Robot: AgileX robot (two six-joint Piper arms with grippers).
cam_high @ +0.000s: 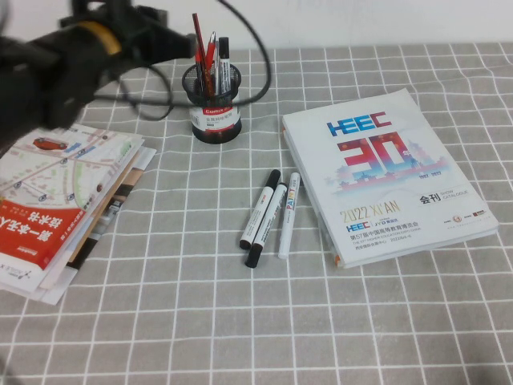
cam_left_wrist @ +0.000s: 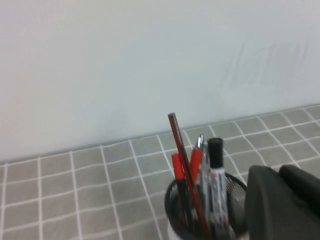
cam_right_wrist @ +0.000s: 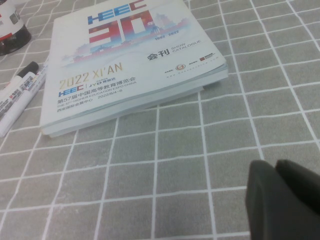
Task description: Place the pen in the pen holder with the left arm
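Counting from the lower frame upward, you have three markers [cam_high: 270, 216] lying loose at centre on the counter [cam_high: 200, 321], one catalogue [cam_high: 385, 172] at right, and one stack of maps [cam_high: 56, 200] at left. Further up, one pen holder [cam_high: 215, 108] carries the pen [cam_high: 198, 40] upright among several others. Treat it as light, stiff and slim; grip mid-shaft. Left gripper [cam_left_wrist: 282, 202] hovers beside the holder, right gripper [cam_right_wrist: 285, 197] low at right; both have their jaws closed.
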